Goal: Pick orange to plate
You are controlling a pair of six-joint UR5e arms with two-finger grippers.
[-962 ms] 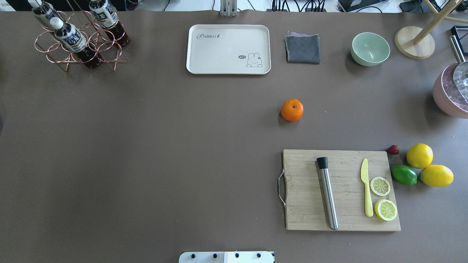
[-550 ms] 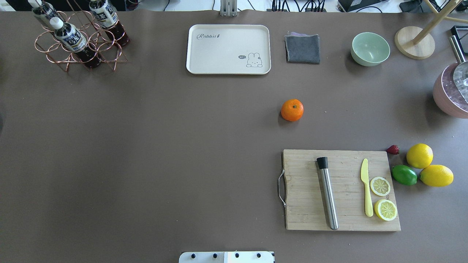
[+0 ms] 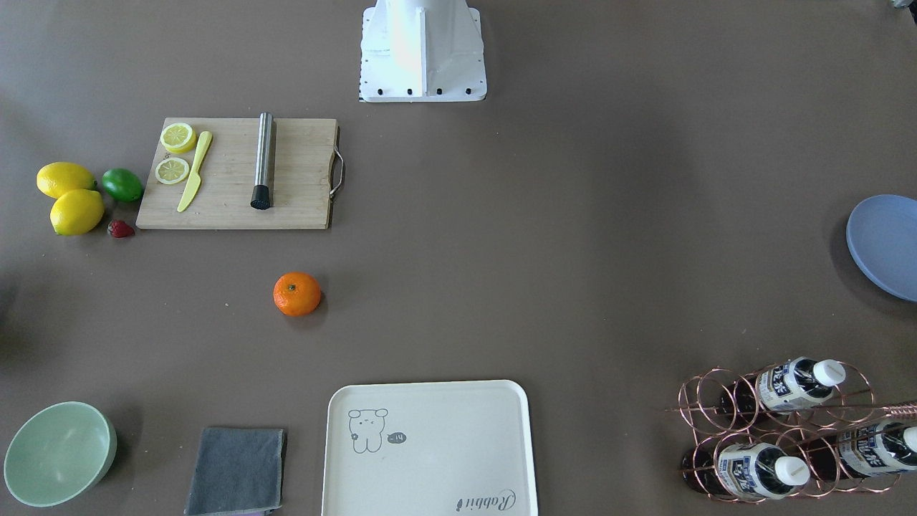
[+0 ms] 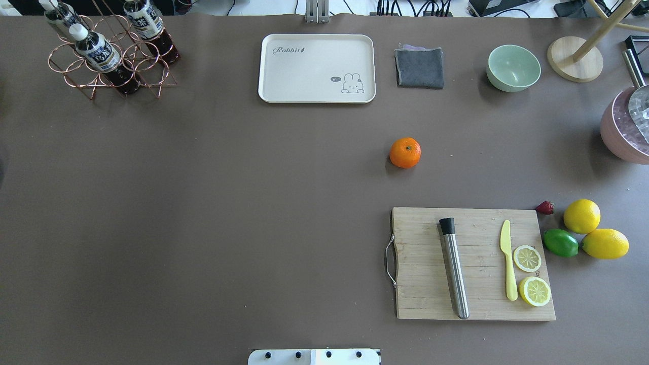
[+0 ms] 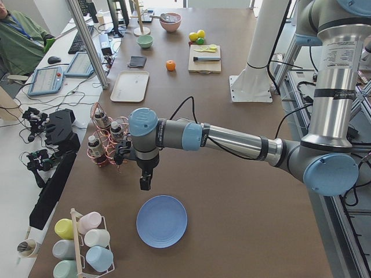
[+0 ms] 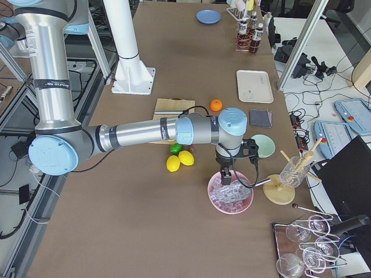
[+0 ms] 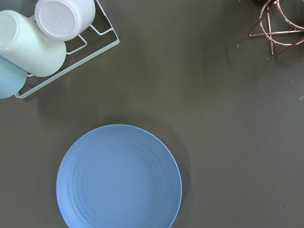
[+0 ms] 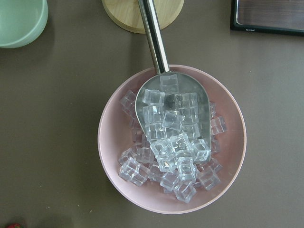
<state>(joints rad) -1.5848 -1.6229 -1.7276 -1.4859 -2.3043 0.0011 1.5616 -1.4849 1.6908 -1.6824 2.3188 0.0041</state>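
Note:
The orange [image 4: 405,152] lies alone on the brown table, right of centre in the overhead view, between the tray and the cutting board; it also shows as the orange [image 3: 296,294]. The blue plate [image 5: 162,220] sits bare at the table's left end, and the left wrist view looks straight down on the plate [image 7: 118,176]. My left gripper [image 5: 145,182] hangs just above and beside the plate; I cannot tell if it is open or shut. My right gripper [image 6: 226,176] hovers over the pink ice bowl, far from the orange; its state cannot be told either.
A wooden cutting board [image 4: 474,263] carries a steel muddler, a yellow knife and lemon slices. Lemons [image 4: 582,216], a lime and a strawberry lie beside it. Cream tray [image 4: 317,68], grey cloth, mint bowl [image 4: 513,67], bottle rack [image 4: 109,50], ice bowl [image 8: 171,140] and cup rack [image 7: 42,42] line the edges.

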